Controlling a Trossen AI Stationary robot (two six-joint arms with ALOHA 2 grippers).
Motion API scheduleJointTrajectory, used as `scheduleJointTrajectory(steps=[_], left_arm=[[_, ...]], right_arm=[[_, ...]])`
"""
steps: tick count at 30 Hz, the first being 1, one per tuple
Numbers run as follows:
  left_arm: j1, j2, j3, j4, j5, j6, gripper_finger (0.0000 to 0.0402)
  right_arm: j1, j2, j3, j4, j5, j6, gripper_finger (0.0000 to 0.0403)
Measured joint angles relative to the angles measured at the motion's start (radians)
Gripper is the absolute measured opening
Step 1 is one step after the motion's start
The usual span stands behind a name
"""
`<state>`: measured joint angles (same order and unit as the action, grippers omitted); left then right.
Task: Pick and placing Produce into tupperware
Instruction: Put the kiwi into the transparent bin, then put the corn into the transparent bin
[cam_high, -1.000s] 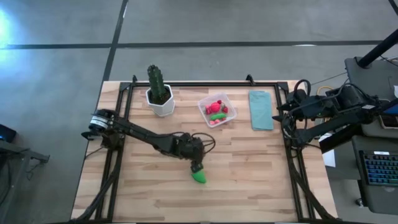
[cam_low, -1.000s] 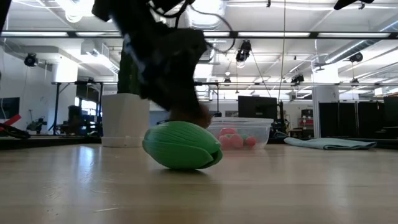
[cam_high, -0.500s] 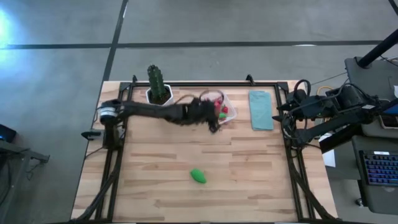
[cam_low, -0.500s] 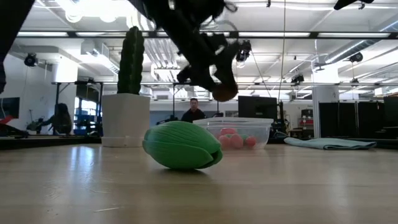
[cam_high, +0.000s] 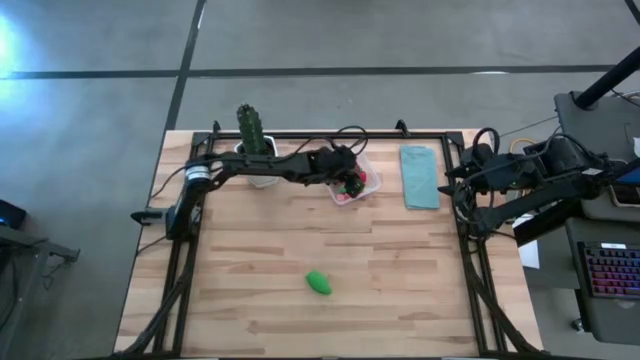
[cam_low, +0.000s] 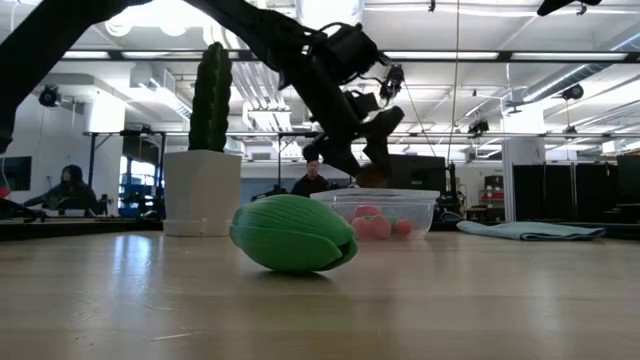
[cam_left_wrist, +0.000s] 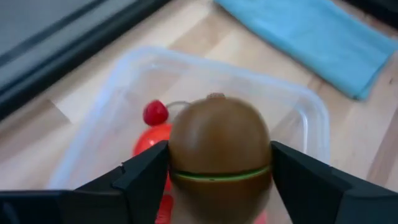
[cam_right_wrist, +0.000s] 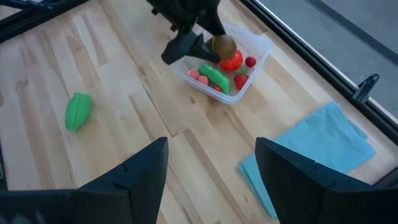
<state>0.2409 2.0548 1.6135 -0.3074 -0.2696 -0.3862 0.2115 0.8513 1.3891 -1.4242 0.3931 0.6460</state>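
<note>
Left gripper (cam_right_wrist: 208, 42) pinching brown ball (cam_left_wrist: 219, 154) over tupperware (cam_high: 352, 178), green piece (cam_high: 319, 283) lying diagonal mid-table, right gripper (cam_right_wrist: 208, 163) spread, parked at right edge.

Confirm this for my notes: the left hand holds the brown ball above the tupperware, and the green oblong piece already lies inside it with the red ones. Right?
Not quite. The left hand does hold the brown ball above the tupperware, but the large green oblong piece lies out on the table, far from it, as the high view shows.

Bright overhead strip lights, glare at upper left of high view, left wrist close-up soft, backlit arm dark
</note>
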Motion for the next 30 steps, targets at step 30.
scheduleJointTrajectory(steps=[30], left_arm=[[-0.580, -0.263, -0.136, -0.374, 0.145, 0.560, 0.0310]], right_arm=[[0.000, -0.012, -0.011, -0.004, 0.061, -0.026, 0.0233]])
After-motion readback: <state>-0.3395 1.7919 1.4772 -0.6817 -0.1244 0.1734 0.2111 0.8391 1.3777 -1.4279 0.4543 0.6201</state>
